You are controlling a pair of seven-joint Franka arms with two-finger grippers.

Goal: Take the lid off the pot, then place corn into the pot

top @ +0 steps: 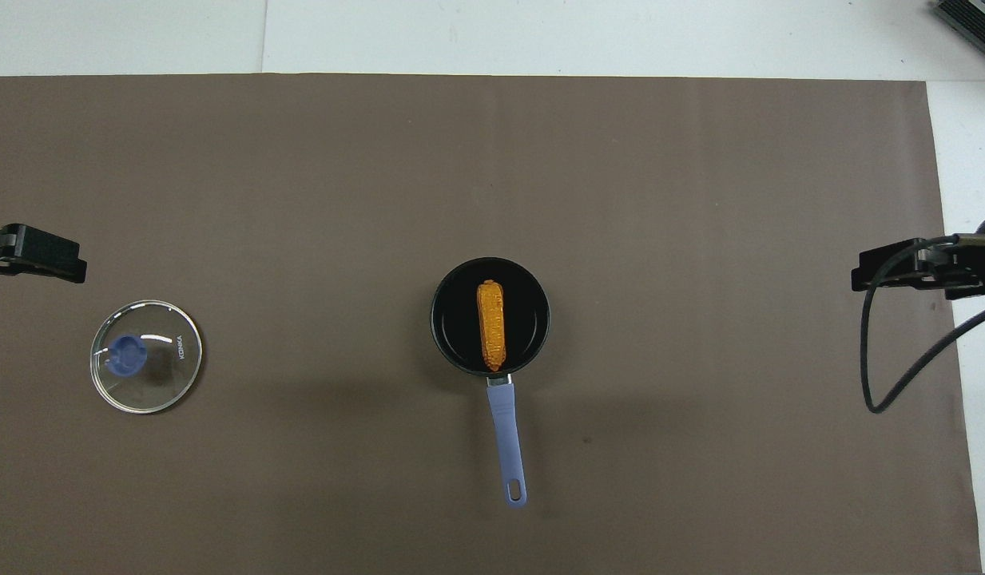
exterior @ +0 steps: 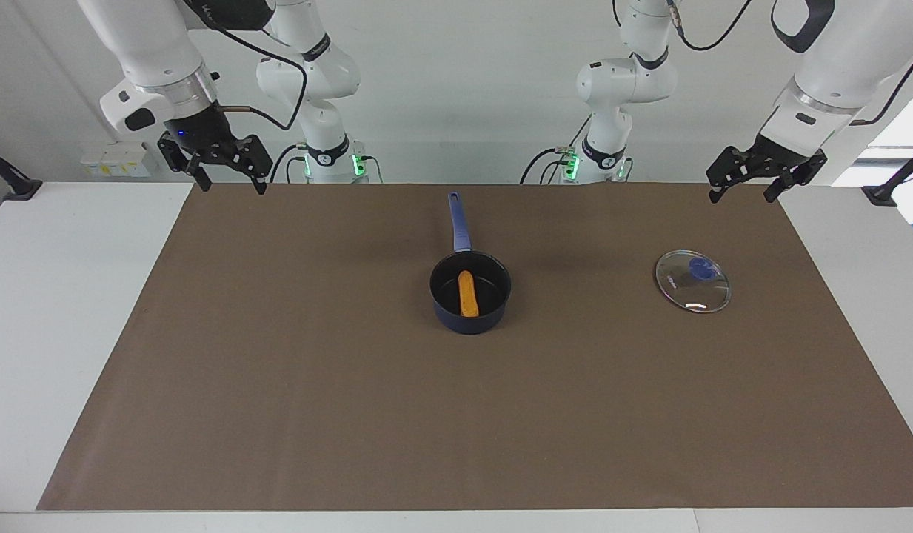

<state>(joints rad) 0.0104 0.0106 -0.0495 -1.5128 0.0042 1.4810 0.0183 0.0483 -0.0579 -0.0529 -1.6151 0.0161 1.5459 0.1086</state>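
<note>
Now the corn (exterior: 467,293) lies inside the pot (exterior: 470,315) at the centre of the frame, handle toward the top. The lid (exterior: 692,281) rests flat on the brown mat (exterior: 278,385) at centre right. My left gripper (exterior: 743,194) hangs released at upper right, my right gripper (exterior: 230,182) released at upper left, both empty.
</note>
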